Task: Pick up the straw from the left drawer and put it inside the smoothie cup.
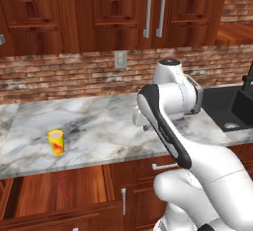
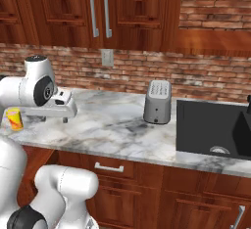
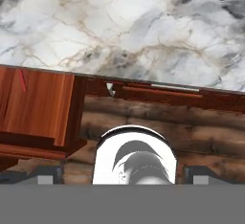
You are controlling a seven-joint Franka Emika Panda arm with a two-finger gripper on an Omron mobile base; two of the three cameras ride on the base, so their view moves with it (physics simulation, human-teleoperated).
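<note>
Gripper spread wide, high over the bench; that thin straw lying flat in the drawer could easily slip the pinch.

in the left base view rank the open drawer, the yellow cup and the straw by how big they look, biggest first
1. Drawer, by far the largest.
2. Cup.
3. Straw: about as long as the cup is tall but only a thin line. It lies nearer the camera than the cup, so their order is unsure.
</note>
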